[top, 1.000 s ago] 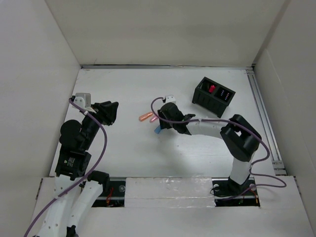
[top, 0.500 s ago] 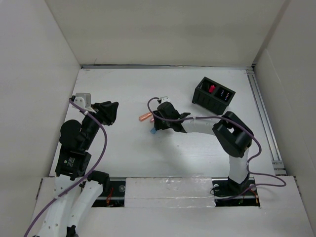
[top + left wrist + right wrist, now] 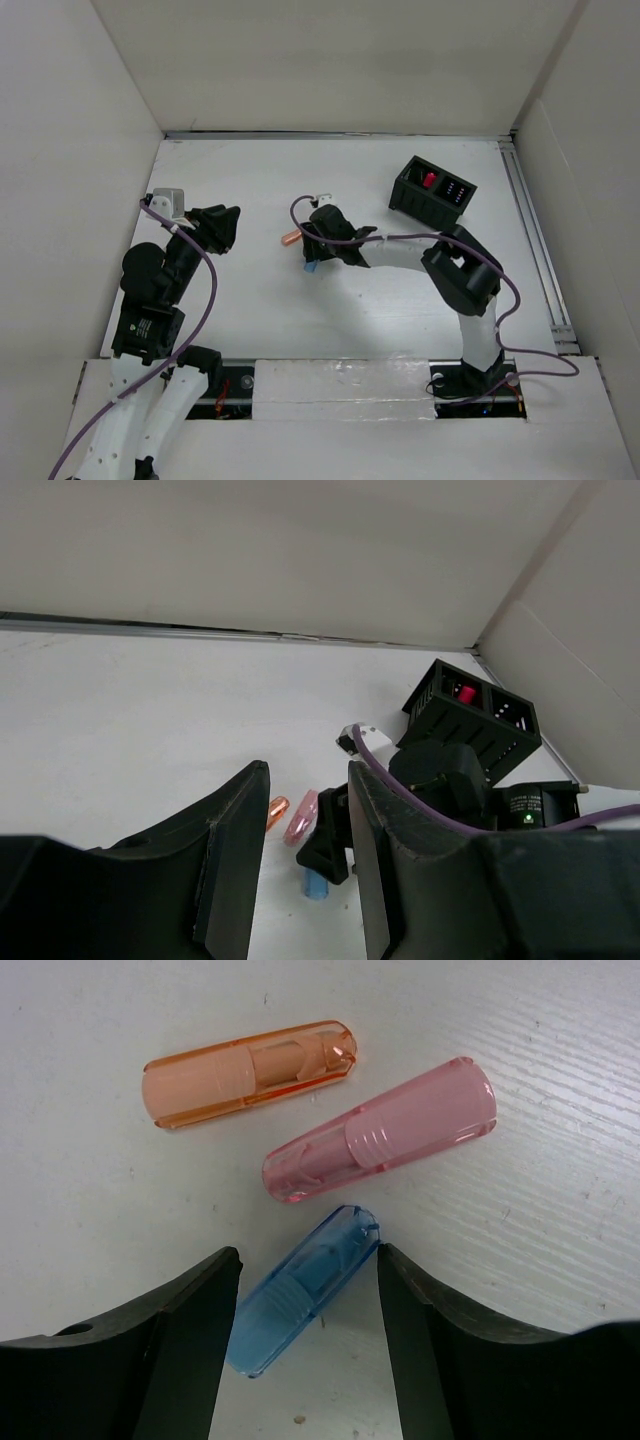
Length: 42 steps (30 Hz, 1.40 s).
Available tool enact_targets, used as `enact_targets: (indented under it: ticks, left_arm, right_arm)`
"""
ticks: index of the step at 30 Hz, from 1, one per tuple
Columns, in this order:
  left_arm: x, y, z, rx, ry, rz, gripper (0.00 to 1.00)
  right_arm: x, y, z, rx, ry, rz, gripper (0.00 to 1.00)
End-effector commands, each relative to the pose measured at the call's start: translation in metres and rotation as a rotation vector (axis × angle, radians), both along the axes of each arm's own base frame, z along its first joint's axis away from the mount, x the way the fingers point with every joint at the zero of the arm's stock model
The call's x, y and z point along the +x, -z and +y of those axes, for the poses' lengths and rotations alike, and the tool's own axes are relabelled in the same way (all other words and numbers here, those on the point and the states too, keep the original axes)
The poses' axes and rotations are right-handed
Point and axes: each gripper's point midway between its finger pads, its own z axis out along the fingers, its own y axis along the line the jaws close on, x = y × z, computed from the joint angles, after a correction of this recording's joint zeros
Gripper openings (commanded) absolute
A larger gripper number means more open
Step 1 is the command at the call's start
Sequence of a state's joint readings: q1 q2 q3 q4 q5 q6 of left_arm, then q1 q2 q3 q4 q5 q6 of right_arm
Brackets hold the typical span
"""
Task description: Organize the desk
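Three translucent caps lie together on the white desk (image 3: 260,180): an orange cap (image 3: 250,1073), a pink cap (image 3: 380,1143) and a blue cap (image 3: 305,1290). My right gripper (image 3: 308,1257) is open and low over them. Its fingers stand on either side of the blue cap, which lies slanted between them, its upper end against the right finger. In the top view the right gripper (image 3: 314,256) covers the pink cap; the orange cap (image 3: 290,239) and blue cap (image 3: 312,268) show. My left gripper (image 3: 228,222) is open and empty at the left, facing the caps.
A black compartment box (image 3: 433,193) with a red item inside stands at the back right. White wall panels close the desk on the left, back and right. A metal rail (image 3: 530,230) runs along the right edge.
My right gripper has moved left across the desk and come over the caps, so the blue cap now sits between its fingers. The left arm has not moved.
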<state>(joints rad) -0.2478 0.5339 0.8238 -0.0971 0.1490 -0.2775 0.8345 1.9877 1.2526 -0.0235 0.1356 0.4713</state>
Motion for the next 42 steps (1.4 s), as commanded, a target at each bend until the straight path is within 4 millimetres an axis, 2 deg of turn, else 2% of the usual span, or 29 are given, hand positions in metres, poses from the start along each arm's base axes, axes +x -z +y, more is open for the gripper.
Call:
enact_targets:
  ticks: [1,3,6,10,13,15,16,17,20,21,22,23,24,26,27,30,31,32,33,34,37,38,39,42]
  left_arm:
    - [-0.002,-0.01,-0.002,-0.005,0.014,-0.041,0.33]
    - [-0.002,-0.01,-0.002,-0.004,0.012,-0.043,0.33]
    - [-0.003,-0.011,-0.001,-0.003,0.009,-0.045,0.33]
    - [-0.003,-0.011,-0.001,-0.003,0.008,-0.045,0.33]
    - [-0.003,-0.012,-0.002,-0.004,0.017,-0.049,0.33]
    - [-0.002,-0.011,-0.001,-0.003,0.008,-0.045,0.33]
    - [-0.002,-0.011,-0.001,-0.002,0.006,-0.044,0.33]
    - [-0.003,-0.011,-0.001,-0.004,0.008,-0.046,0.33]
    - [-0.001,-0.011,0.001,-0.002,-0.003,-0.044,0.33]
    - [-0.001,-0.008,0.0,0.0,-0.002,-0.036,0.33]
    - [-0.002,-0.01,0.0,-0.002,0.0,-0.042,0.33]
    - [-0.001,-0.011,0.0,-0.003,0.001,-0.047,0.33]
    - [-0.001,-0.011,0.0,-0.003,0.001,-0.047,0.33]
    - [0.0,-0.009,-0.001,0.0,0.004,-0.038,0.33]
    - [-0.001,-0.009,-0.002,-0.001,0.009,-0.036,0.33]
    - [-0.002,-0.011,-0.001,-0.004,0.009,-0.046,0.33]
    - [-0.001,-0.009,-0.001,-0.002,0.006,-0.04,0.33]
    - [-0.001,-0.008,-0.001,-0.001,0.005,-0.036,0.33]
    - [-0.001,-0.008,-0.001,-0.001,0.008,-0.034,0.33]
    - [-0.003,-0.01,-0.001,-0.003,0.012,-0.045,0.33]
    - [-0.003,-0.011,-0.002,-0.005,0.014,-0.049,0.33]
    - [-0.003,-0.01,-0.002,-0.004,0.017,-0.043,0.33]
    - [-0.003,-0.011,-0.003,-0.004,0.018,-0.044,0.33]
    - [-0.004,-0.012,-0.003,-0.005,0.025,-0.052,0.33]
  right_arm:
    - [-0.006,0.016,-0.002,-0.094,-0.002,0.012,0.63]
    - [-0.007,0.018,-0.006,-0.159,0.018,-0.002,0.6]
    - [-0.007,0.027,-0.024,-0.225,0.056,-0.017,0.54]
    - [-0.015,0.036,-0.048,-0.311,0.087,-0.033,0.39]
    - [-0.02,0.042,-0.06,-0.358,0.091,-0.029,0.35]
    - [-0.021,0.04,-0.061,-0.358,0.075,-0.032,0.32]
    - [-0.022,0.039,-0.06,-0.358,0.063,-0.031,0.26]
    - [-0.023,0.036,-0.058,-0.347,0.057,-0.03,0.24]
    - [-0.018,0.01,-0.062,-0.278,0.074,-0.051,0.21]
    - [-0.011,-0.003,-0.065,-0.241,0.093,-0.071,0.21]
    - [-0.005,-0.032,-0.067,-0.178,0.12,-0.114,0.21]
    - [0.015,-0.061,-0.09,-0.11,0.207,-0.158,0.21]
    - [0.015,-0.08,-0.09,-0.077,0.212,-0.186,0.21]
    - [0.035,-0.117,-0.106,0.029,0.28,-0.264,0.21]
    - [0.053,-0.147,-0.132,0.097,0.363,-0.34,0.21]
    - [0.075,-0.192,-0.179,0.152,0.504,-0.46,0.21]
    - [0.088,-0.204,-0.21,0.147,0.596,-0.505,0.21]
    - [0.094,-0.219,-0.231,0.151,0.658,-0.551,0.21]
    - [0.099,-0.227,-0.247,0.143,0.7,-0.576,0.21]
    - [0.106,-0.236,-0.275,0.112,0.772,-0.612,0.21]
    - [0.121,-0.242,-0.324,0.038,0.912,-0.659,0.21]
    - [0.125,-0.241,-0.349,0.009,0.981,-0.671,0.21]
    - [0.131,-0.233,-0.358,-0.019,0.996,-0.658,0.21]
    - [0.136,-0.228,-0.385,-0.103,1.059,-0.654,0.2]
